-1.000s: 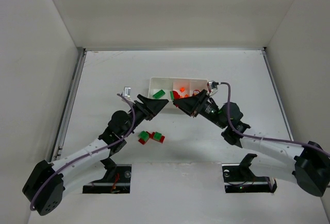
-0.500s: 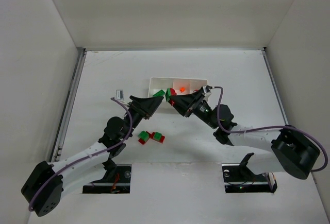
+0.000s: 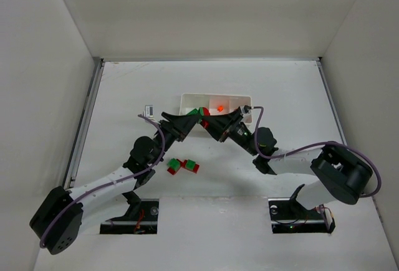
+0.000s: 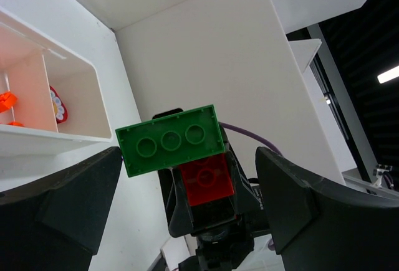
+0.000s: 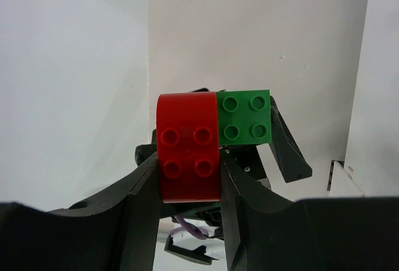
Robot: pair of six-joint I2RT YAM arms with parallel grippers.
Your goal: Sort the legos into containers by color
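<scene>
Bricks stuck together, a red brick [image 5: 188, 152] and a green brick [image 5: 244, 118], hang in the air just over the near side of the white tray [image 3: 182, 104]. The right claw [image 5: 188, 177] pinches the red brick. The left claw [image 4: 187, 152] is spread wide, one finger on each side of the green brick, not touching it. More red and green bricks [image 3: 183, 166] lie on the table [image 3: 124, 96] nearby.

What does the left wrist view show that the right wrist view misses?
Only the left wrist view shows the tray with orange pieces inside, and the bricks' hollow undersides. Only the right wrist view shows their studded tops. Both show the right gripper holding the red brick, which is joined to the green brick.
</scene>
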